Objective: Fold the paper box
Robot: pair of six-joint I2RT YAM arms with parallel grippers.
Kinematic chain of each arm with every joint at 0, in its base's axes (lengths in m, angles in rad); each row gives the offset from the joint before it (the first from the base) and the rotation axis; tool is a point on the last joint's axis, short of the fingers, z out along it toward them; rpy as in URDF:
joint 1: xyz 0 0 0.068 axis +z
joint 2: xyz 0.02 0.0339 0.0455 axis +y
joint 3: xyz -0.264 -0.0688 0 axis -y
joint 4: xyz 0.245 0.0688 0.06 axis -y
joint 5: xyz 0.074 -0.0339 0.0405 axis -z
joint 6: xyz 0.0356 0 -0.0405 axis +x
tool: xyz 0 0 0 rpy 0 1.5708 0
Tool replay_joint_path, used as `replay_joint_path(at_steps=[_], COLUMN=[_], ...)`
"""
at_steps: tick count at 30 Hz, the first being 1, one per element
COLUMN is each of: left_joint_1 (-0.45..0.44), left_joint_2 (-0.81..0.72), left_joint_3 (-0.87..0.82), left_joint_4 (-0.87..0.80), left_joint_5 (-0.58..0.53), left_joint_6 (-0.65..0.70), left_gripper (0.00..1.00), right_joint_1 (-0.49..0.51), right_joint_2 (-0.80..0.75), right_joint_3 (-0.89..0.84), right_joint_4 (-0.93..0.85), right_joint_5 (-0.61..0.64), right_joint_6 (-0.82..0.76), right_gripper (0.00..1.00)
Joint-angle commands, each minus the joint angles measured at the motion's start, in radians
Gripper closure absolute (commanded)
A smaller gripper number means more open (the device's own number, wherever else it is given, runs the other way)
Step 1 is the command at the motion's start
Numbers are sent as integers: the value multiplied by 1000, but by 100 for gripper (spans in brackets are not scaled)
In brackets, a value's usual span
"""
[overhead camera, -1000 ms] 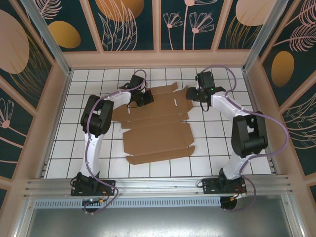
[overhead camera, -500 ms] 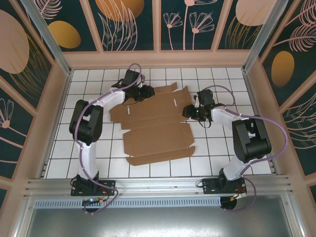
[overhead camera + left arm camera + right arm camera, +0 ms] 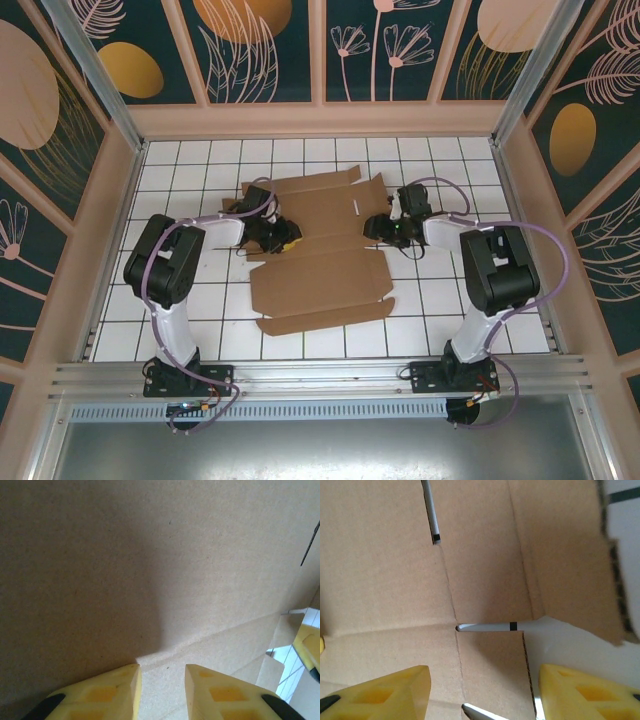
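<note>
The paper box [image 3: 320,280] is a flat brown die-cut cardboard sheet with flaps and slots, lying in the middle of the white tiled table. My left gripper [image 3: 282,238] is low over the sheet's left side at a crease. Its yellow fingers [image 3: 120,690] stand a little apart with bare cardboard [image 3: 150,555] behind the gap, so the left gripper [image 3: 162,672] is open. My right gripper [image 3: 372,228] sits at the sheet's right edge. There the right gripper [image 3: 482,680] is open wide, straddling a small flap of the cardboard [image 3: 485,555] beside a slot, without pinching it.
The white tiled table [image 3: 450,300] runs out around the sheet on all sides. Dark patterned walls with tan frames and aluminium posts [image 3: 525,90] fence the workspace. White tile [image 3: 580,645] shows just right of the flap in the right wrist view.
The left arm swung from the sheet's back left corner down to its left-middle crease and its jaws opened. The right gripper came nearer along the right edge. The back panel shifted.
</note>
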Motion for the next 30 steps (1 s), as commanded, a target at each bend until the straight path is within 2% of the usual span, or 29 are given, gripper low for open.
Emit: replay_joint_path(at_steps=[1,4,10,17,22,26,30], left_joint_1=[-3,0,1,1,1,1,1], left_joint_2=[56,94,129,127,128,127,114], left_joint_3=[34,55,56,51,51,50,48], left_joint_4=[-13,-53,-65,-65,-66,-70,-76], left_joint_5=[-62,-104,-113,-109,-110,-112,-117], left_joint_6=[8,40,52,53,55,56,62], left_gripper=[70,70,72,72,73,73,73], right_joint_1=[-11,-12,-8,57,134,157,144], right_joint_2=[25,30,-2,-19,47,84,2], right_joint_3=[-12,-9,-3,35,72,107,113], right_joint_4=[46,46,61,9,-28,-67,-103], right_joint_5=[-69,-87,-152,-122,-57,13,87], right_joint_6=[-4,-12,-5,-18,-45,-62,-87], right_gripper=[41,41,45,49,49,50,51])
